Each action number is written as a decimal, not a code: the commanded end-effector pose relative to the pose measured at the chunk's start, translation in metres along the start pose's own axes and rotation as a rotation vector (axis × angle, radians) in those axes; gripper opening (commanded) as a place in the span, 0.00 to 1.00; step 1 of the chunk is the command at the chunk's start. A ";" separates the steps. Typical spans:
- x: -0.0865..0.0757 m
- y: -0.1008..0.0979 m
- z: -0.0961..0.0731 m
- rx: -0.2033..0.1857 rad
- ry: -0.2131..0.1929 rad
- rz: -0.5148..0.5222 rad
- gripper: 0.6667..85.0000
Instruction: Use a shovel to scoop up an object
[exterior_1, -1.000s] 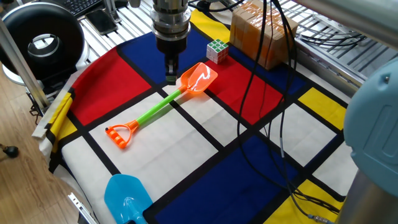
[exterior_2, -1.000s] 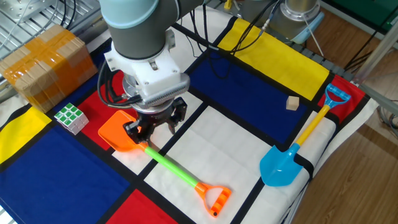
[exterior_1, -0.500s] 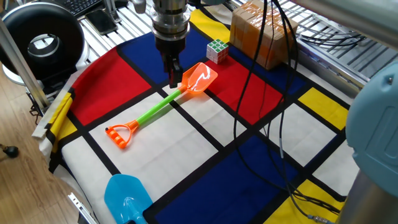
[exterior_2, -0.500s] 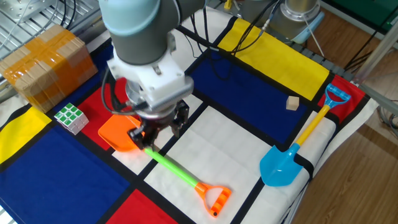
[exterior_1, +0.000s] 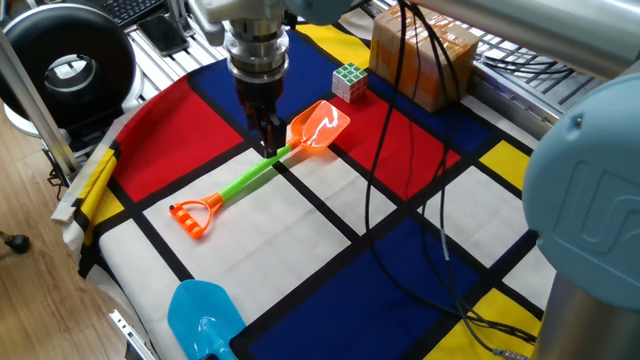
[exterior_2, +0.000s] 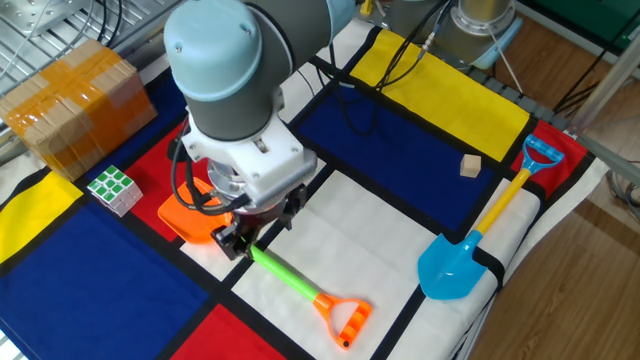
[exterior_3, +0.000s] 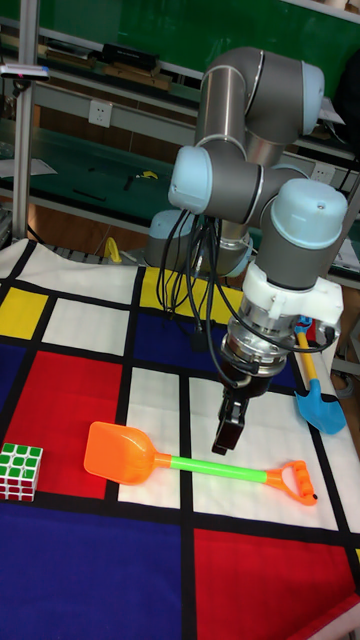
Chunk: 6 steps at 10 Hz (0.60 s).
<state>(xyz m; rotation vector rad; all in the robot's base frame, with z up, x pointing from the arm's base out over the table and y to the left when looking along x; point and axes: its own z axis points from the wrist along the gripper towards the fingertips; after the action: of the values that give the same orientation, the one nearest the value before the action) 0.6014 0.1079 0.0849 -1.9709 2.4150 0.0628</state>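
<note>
The shovel lies flat on the cloth, with its orange blade (exterior_1: 320, 125), lime-green shaft (exterior_1: 250, 178) and orange D-handle (exterior_1: 195, 216). It also shows as a shovel (exterior_2: 285, 275) in the other fixed view and a shovel (exterior_3: 215, 467) in the tall view. My gripper (exterior_1: 268, 142) points down, low over the shaft's blade end. Seen as the gripper (exterior_2: 255, 235) and the gripper (exterior_3: 227, 432), it is open and holds nothing. The Rubik's cube (exterior_1: 349, 80), the same cube (exterior_2: 113, 190) and cube (exterior_3: 20, 470), sits apart beyond the blade.
A brown cardboard box (exterior_1: 420, 50) stands behind the cube. A light-blue shovel (exterior_2: 455, 262) lies near the cloth's edge, with a small wooden block (exterior_2: 470, 165) near it. Black cables (exterior_1: 400, 200) hang across the cloth. A black reel (exterior_1: 65, 70) sits off the table.
My gripper has come down and shifted along the shaft away from the blade, with the wrist turned. The shovel and the cube have not moved.
</note>
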 end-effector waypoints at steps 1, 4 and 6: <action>-0.004 0.002 0.002 -0.013 -0.011 -0.040 0.78; -0.007 0.001 0.002 -0.010 -0.024 -0.068 0.79; -0.009 -0.001 0.003 -0.001 -0.028 -0.092 0.79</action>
<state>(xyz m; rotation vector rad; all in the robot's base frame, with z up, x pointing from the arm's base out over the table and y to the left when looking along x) 0.6024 0.1126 0.0821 -2.0522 2.3361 0.0771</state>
